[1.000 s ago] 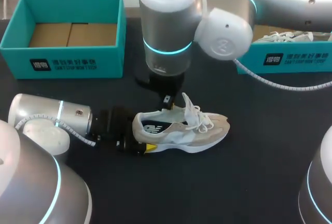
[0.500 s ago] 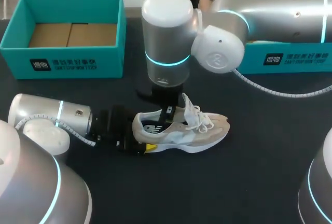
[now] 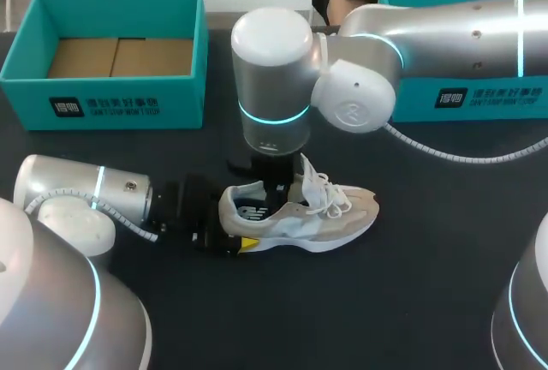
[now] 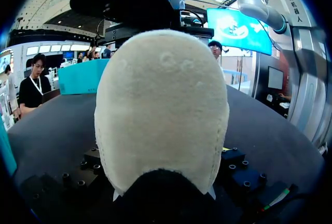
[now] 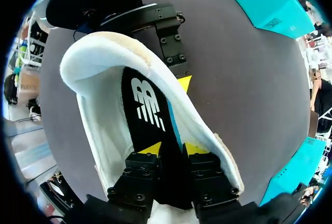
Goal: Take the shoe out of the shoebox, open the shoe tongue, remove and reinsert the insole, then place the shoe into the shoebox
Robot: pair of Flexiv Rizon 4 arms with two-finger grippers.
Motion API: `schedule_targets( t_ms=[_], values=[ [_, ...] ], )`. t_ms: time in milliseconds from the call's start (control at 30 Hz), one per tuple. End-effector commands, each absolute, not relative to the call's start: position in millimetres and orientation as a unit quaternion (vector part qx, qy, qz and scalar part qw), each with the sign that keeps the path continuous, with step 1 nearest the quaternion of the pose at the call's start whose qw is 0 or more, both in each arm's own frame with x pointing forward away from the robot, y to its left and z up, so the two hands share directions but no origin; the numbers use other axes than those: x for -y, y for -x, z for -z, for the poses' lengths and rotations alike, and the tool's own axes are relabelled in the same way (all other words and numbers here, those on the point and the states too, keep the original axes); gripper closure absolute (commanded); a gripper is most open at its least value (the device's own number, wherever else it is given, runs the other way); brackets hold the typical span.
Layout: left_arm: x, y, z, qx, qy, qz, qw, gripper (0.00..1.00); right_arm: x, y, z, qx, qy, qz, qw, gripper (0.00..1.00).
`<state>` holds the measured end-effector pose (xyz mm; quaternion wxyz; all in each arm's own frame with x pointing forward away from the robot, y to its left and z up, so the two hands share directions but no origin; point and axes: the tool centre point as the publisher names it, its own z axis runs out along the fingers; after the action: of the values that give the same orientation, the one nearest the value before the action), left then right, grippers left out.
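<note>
The left gripper (image 3: pixel 233 231) lies low along the table (image 3: pixel 428 293), clamped on the heel of the shoe (image 3: pixel 321 216). One yellow-tipped finger (image 3: pixel 248 243) presses the near side of the heel, and the other is hidden behind it. In the left wrist view the pale heel (image 4: pixel 161 110) stands upright between the finger blocks, directly ahead of the wrist. The toe points away from this gripper.

The right gripper (image 5: pixel 171 151) comes down from above into the shoe's opening, with the laces and raised tongue just beside it. Its fingers stand narrow, pinching the black insole (image 5: pixel 147 102) from both sides. The insole runs out ahead of the yellow fingertips (image 5: pixel 150 149), along the white lining towards the heel.

An open teal shoebox (image 3: pixel 120 104) sits well beyond the left gripper. A second teal box (image 3: pixel 479 96) sits behind the right arm.
</note>
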<state>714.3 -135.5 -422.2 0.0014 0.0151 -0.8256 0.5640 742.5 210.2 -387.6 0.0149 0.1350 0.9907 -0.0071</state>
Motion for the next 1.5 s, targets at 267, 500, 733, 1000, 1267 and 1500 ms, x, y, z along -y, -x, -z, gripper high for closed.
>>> schedule_targets(
  t_ms=[267, 500, 733, 1000, 1267, 1500],
  values=[
    [136.2, -714.2, 426.6, 0.826, -0.015, -0.564, 0.001, 1.0, -222.8, -750.1, 408.3, -0.993, -0.116, -0.005, -0.002, 0.67],
    [136.2, -714.2, 426.6, 0.826, -0.015, -0.564, 0.001, 1.0, -229.6, -740.9, 423.5, -0.993, -0.119, -0.01, -0.023, 0.87],
    [136.2, -714.2, 426.6, 0.826, -0.015, -0.564, 0.001, 1.0, -224.5, -722.0, 413.5, -0.988, -0.152, -0.009, -0.029, 1.0],
    [136.2, -714.2, 426.6, 0.826, -0.015, -0.564, 0.001, 1.0, -205.7, -715.6, 380.9, -0.978, -0.21, -0.017, -0.004, 1.0],
    [136.2, -714.2, 426.6, 0.826, -0.015, -0.564, 0.001, 1.0, -187.2, -722.7, 342.2, -0.971, -0.237, -0.015, 0.028, 1.0],
    [136.2, -714.2, 426.6, 0.826, -0.015, -0.564, 0.001, 1.0, -173.5, -726.6, 328.4, -0.964, -0.262, -0.014, 0.044, 1.0]
  ],
)
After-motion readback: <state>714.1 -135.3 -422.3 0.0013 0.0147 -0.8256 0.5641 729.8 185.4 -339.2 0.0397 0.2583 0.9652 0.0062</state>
